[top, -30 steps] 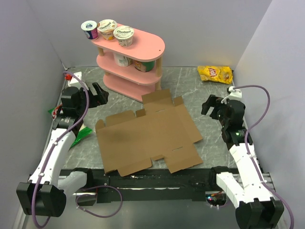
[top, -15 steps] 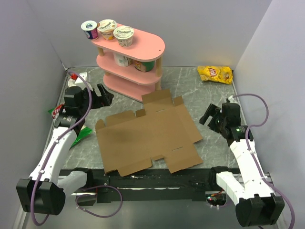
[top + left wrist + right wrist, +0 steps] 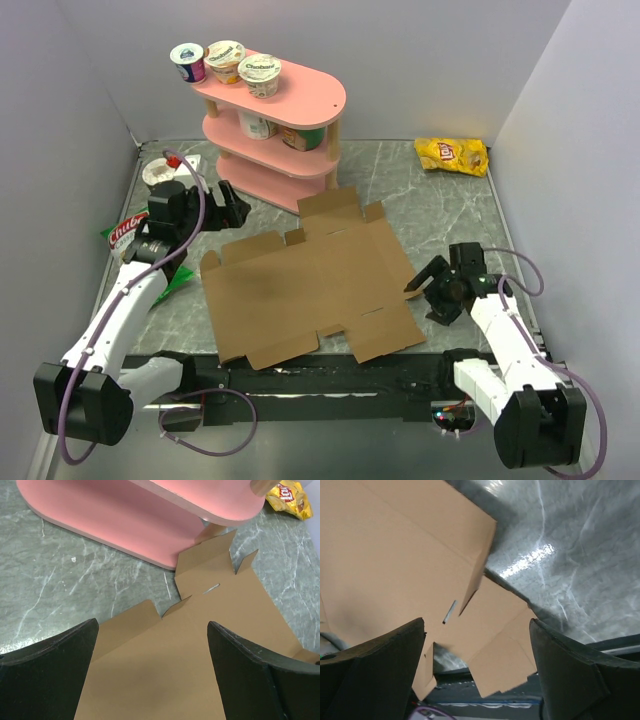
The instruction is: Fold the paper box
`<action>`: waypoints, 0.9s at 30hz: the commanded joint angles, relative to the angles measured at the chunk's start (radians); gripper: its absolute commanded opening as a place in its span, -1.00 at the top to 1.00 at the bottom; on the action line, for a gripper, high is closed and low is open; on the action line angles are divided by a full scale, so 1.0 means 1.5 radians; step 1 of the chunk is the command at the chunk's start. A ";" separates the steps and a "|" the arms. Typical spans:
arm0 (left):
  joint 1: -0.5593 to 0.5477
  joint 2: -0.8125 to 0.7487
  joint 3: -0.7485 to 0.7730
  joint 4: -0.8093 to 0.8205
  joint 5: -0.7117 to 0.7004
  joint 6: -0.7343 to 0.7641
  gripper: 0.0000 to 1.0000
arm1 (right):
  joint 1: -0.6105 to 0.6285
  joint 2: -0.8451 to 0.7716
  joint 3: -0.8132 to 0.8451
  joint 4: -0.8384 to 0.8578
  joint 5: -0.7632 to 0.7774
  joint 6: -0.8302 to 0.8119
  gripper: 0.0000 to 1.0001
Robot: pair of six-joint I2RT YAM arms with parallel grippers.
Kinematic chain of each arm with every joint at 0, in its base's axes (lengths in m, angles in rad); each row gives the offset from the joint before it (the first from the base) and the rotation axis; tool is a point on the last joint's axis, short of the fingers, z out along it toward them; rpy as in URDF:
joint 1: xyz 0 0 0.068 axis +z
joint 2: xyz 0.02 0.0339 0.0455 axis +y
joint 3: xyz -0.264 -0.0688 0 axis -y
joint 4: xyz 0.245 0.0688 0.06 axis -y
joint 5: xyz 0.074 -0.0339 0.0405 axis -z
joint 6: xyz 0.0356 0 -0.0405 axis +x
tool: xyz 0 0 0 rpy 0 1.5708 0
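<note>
Paper box lies flat; left gripper, fingers spread and empty, near its far-left edge, right gripper likewise at its right edge.

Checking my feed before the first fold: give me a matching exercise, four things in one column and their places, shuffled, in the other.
Things:
1. cardboard box
2. chip bag
3. yogurt cups
4. right gripper

Places:
A. on top of the pink shelf
B. far right corner of the table
C. lying flat, mid-table
D. by the box's right edge, open

Pairs: 1-C, 2-B, 3-A, 4-D
</note>
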 commanded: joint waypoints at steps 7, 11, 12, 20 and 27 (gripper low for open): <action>-0.018 0.000 0.027 0.002 0.006 0.020 -0.93 | 0.028 0.020 -0.061 0.157 0.061 0.130 -0.63; -0.020 0.001 0.029 -0.001 0.004 0.021 -0.93 | 0.062 0.045 -0.051 0.164 0.104 0.147 -0.53; -0.021 0.001 0.029 -0.002 0.005 0.021 -0.92 | 0.090 0.053 -0.046 0.162 0.127 0.153 -0.52; -0.025 0.000 0.029 -0.005 -0.006 0.026 -0.93 | 0.173 0.097 -0.034 0.140 0.244 0.218 -0.23; -0.028 0.001 0.029 -0.005 -0.004 0.027 -0.93 | 0.176 0.073 -0.052 0.143 0.301 0.236 0.34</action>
